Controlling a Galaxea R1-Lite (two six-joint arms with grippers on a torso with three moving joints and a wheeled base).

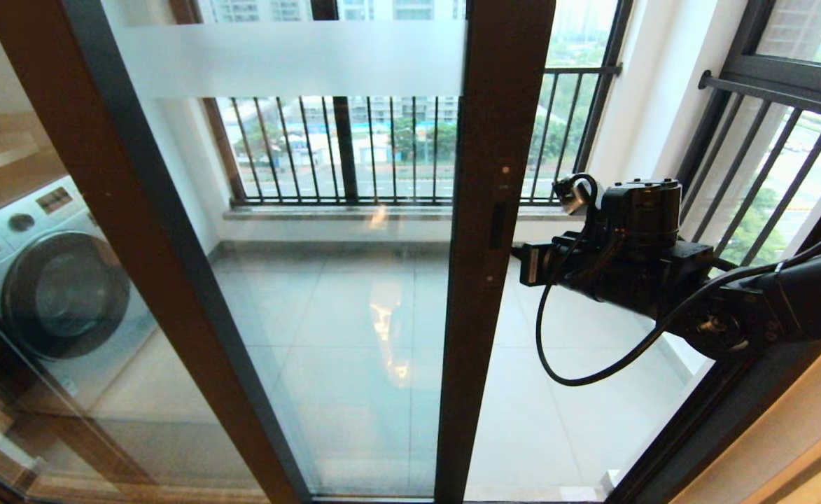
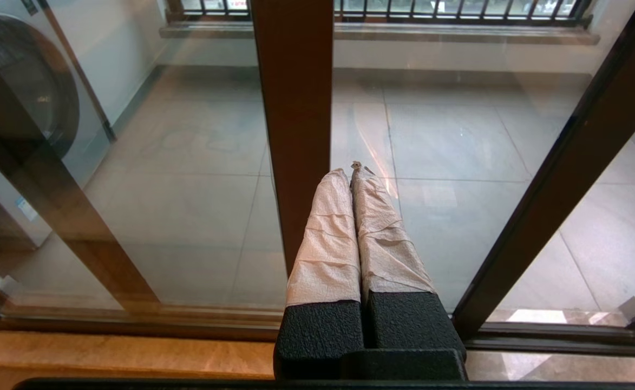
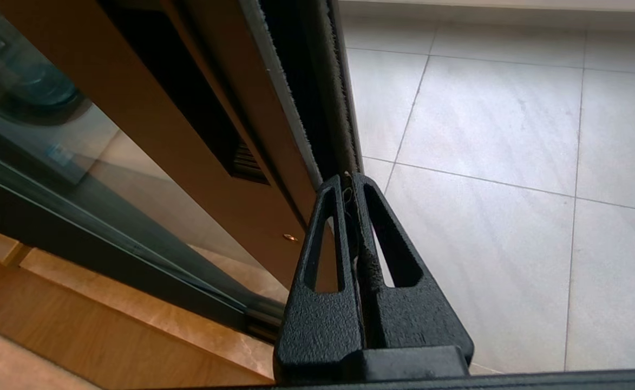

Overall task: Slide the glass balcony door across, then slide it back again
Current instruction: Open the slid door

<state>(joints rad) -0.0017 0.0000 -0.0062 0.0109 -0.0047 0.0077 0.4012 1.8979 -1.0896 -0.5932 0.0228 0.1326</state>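
My right gripper (image 3: 349, 181), fingers pressed together on nothing, sits against the open edge of the glass balcony door (image 1: 483, 210) beside its handle slot (image 1: 497, 225). The door's upright stile lies to its left. Left gripper (image 2: 352, 170) clenched, parked low.
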